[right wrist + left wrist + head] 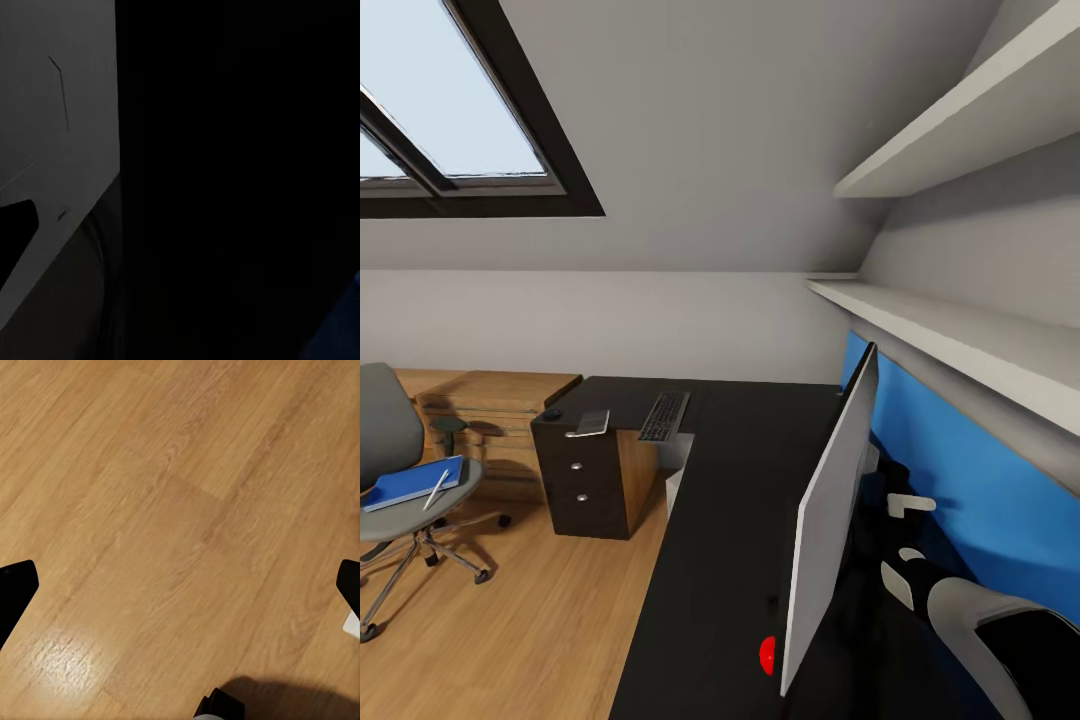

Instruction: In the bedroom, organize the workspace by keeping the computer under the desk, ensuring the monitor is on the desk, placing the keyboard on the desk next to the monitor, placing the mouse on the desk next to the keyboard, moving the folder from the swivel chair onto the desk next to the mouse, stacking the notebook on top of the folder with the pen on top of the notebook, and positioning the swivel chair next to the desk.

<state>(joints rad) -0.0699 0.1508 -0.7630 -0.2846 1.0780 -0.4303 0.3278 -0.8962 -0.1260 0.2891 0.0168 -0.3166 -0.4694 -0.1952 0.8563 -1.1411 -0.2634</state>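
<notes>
Right pincer (908, 503) reaches behind the thin grey-backed monitor (830, 520) on the glossy black tabletop (710, 560), probably to reposition it; its grip I cannot tell.

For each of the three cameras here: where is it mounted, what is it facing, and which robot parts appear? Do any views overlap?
Head view: from the head, down over the desk, monitor edge-on, swivel chair; right arm behind the monitor.
Left wrist view: aimed at the wooden floor; dark gripper fingertips at the edges.
Right wrist view: close, dark, a grey panel; unclear.
Shared: the floor shows in head and left wrist views.
</notes>
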